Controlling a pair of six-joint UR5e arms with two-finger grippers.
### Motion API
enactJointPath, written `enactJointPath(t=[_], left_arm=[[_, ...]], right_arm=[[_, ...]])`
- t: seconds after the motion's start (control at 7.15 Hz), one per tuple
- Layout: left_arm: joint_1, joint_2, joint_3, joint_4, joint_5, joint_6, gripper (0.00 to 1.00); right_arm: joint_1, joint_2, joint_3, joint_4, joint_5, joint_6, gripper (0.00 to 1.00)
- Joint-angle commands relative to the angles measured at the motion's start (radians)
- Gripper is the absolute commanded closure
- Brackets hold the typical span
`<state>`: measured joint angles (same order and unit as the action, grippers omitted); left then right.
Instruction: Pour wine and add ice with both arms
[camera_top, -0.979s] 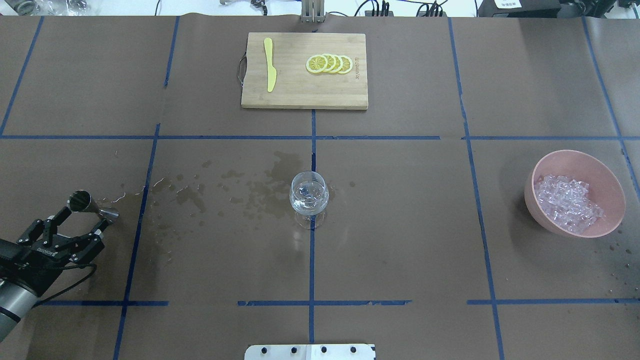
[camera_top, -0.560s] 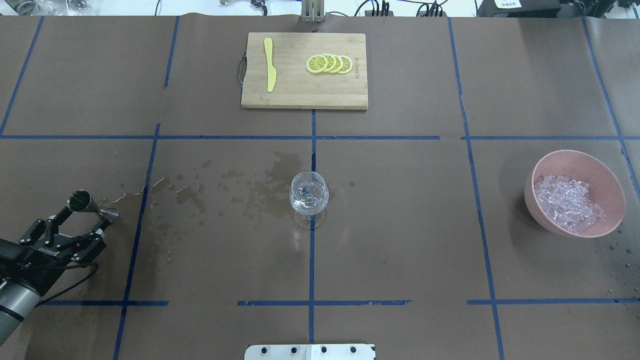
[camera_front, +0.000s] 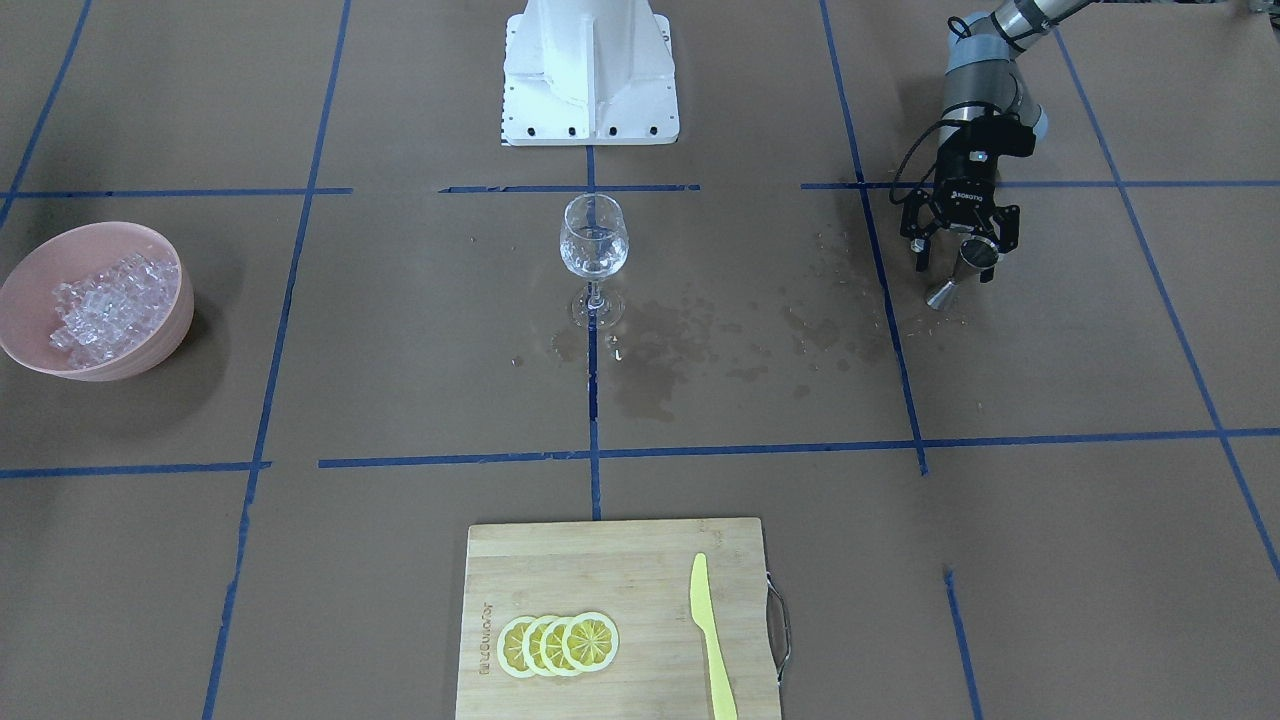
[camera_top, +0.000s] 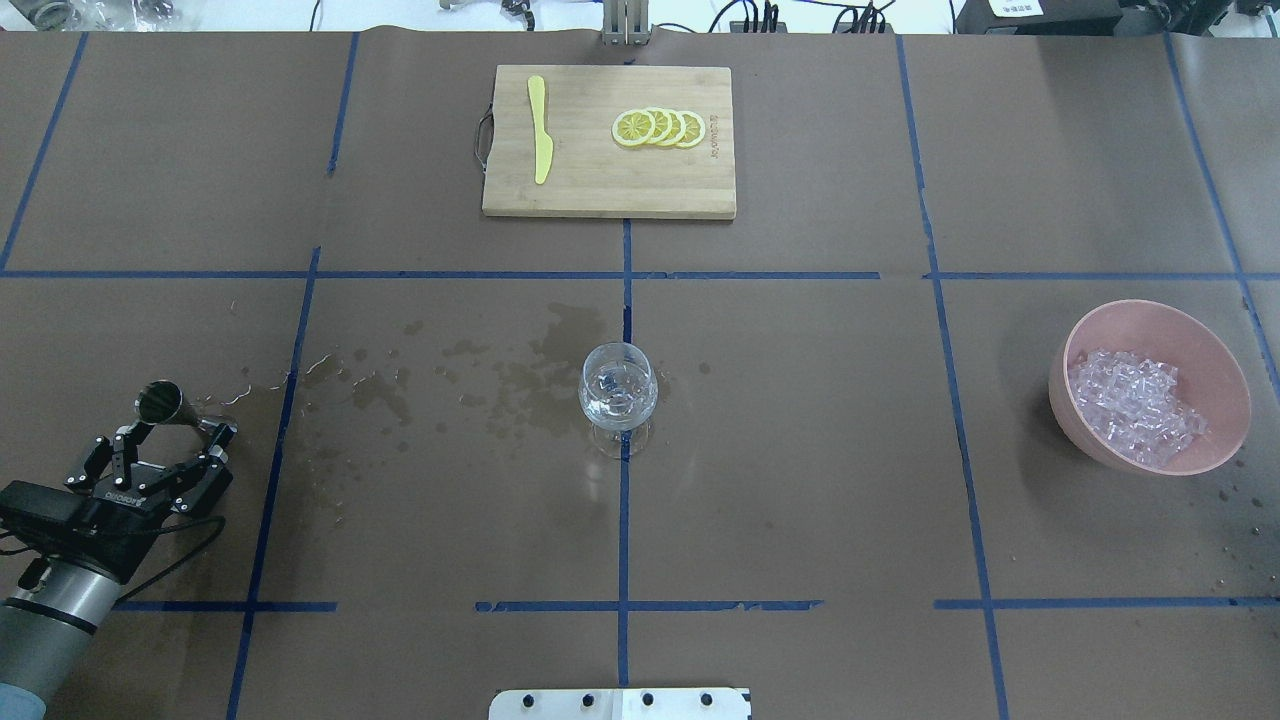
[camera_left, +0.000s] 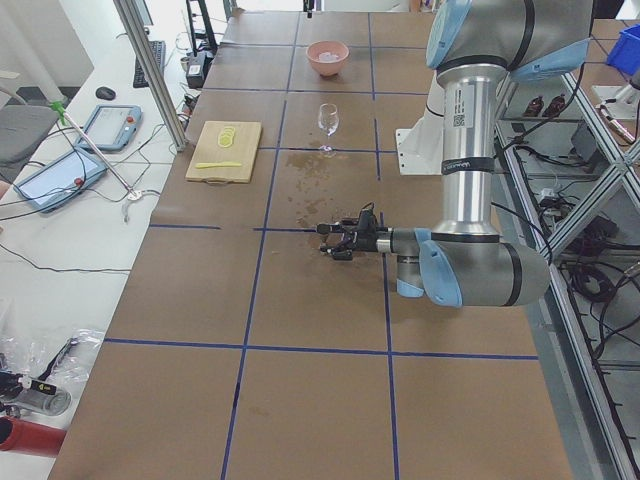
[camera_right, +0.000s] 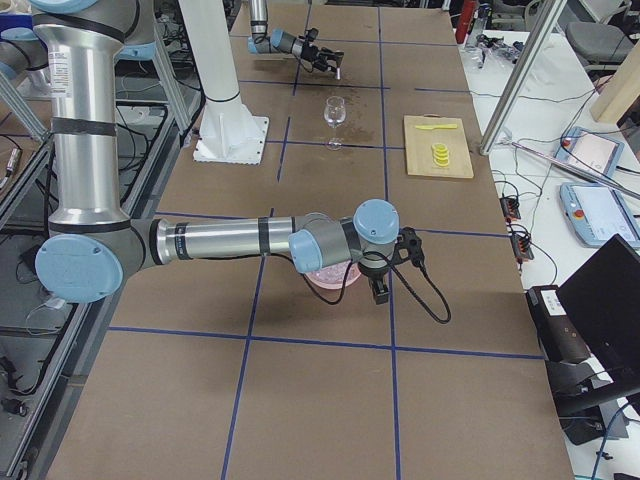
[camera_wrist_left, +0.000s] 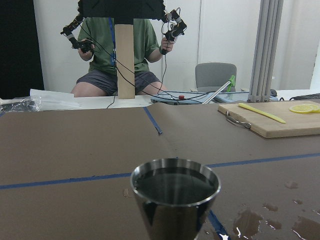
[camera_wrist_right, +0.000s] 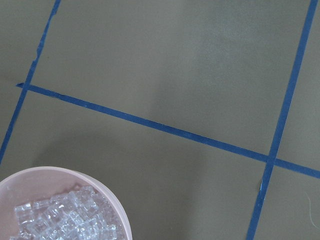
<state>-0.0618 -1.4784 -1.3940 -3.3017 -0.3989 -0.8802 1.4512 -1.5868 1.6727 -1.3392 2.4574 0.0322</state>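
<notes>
A wine glass (camera_top: 618, 390) stands at the table's centre with a little clear wine in it; it also shows in the front view (camera_front: 594, 240). The ice (camera_top: 1135, 405) is heaped in a pink bowl (camera_top: 1225, 365) at the right. A steel jigger (camera_top: 172, 408) stands on the table at the left and fills the left wrist view (camera_wrist_left: 175, 195). My left gripper (camera_top: 172, 445) is open just behind the jigger, its fingers apart from it. My right gripper (camera_right: 382, 288) shows clearly only in the exterior right view, above the bowl; I cannot tell if it is open. Its wrist view shows the ice (camera_wrist_right: 60, 220).
A wooden cutting board (camera_top: 600, 190) at the far middle holds lemon slices (camera_top: 660, 127) and a yellow knife (camera_top: 540, 130). Wet patches (camera_top: 520, 375) spread between the jigger and the glass. The white pedestal base (camera_front: 590, 70) stands at the robot's edge.
My left gripper has moved a little closer to the jigger and turned slightly, still open. The jigger, the glass and the bowl have not moved.
</notes>
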Motion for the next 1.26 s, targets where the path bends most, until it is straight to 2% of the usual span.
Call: enactJointPath(t=[0.0, 0.28, 0.56, 1.12], left_arm=[[0.000, -0.003, 0.009, 0.001, 0.003, 0.001, 0.21], [0.000, -0.008, 0.022, -0.001, 0.003, 0.001, 0.21], [0.000, -0.010, 0.024, -0.001, 0.003, 0.001, 0.26], [0.000, -0.011, 0.023, -0.001, 0.003, 0.001, 0.56]], right_arm=[[0.000, 0.004, -0.002, 0.000, 0.000, 0.000, 0.00], [0.000, 0.004, -0.005, 0.000, 0.000, 0.000, 0.00], [0.000, 0.005, -0.005, 0.000, 0.000, 0.000, 0.00], [0.000, 0.005, -0.005, 0.000, 0.000, 0.000, 0.00]])
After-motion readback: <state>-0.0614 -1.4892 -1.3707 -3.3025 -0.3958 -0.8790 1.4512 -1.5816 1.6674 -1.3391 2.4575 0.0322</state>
